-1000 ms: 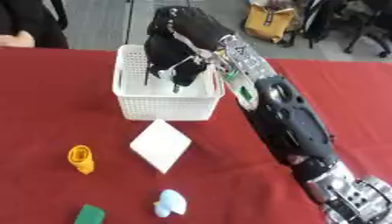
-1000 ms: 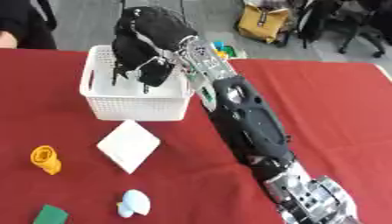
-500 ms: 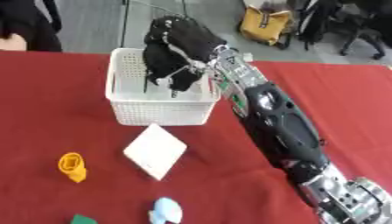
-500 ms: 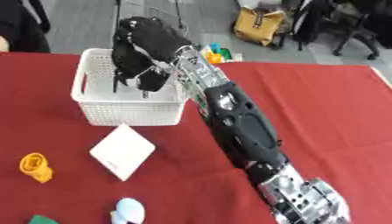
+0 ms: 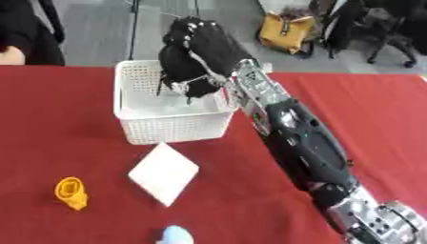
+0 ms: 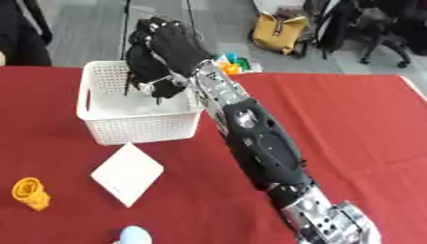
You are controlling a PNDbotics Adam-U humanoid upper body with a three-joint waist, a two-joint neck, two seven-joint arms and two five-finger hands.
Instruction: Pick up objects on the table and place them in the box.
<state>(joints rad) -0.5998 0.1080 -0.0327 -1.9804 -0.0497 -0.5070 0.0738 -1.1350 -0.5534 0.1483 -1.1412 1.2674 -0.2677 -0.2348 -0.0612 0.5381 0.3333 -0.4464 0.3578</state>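
My right hand (image 5: 197, 56) hangs over the white mesh box (image 5: 167, 127) at the back of the red table (image 5: 83, 143). Its black fingers (image 5: 187, 87) droop apart into the box's middle, and I see nothing between them. The arm runs from the lower right corner up to the box. In front of the box lies a flat white square (image 5: 164, 172). A small yellow object (image 5: 72, 193) sits at the left, and a pale blue object (image 5: 175, 236) shows at the bottom edge. What lies inside the box is hidden. My left hand is out of sight.
Small green and orange things (image 6: 229, 64) sit to the right of the box, behind my wrist, at the table's far edge. Chairs and a yellow bag (image 5: 288, 32) stand on the floor beyond. Bare red cloth (image 6: 359, 124) spreads to the right of my arm.
The whole picture has shifted, so the camera has moved; a green object at the lower left has left the view. My right hand stays over the box in much the same pose.
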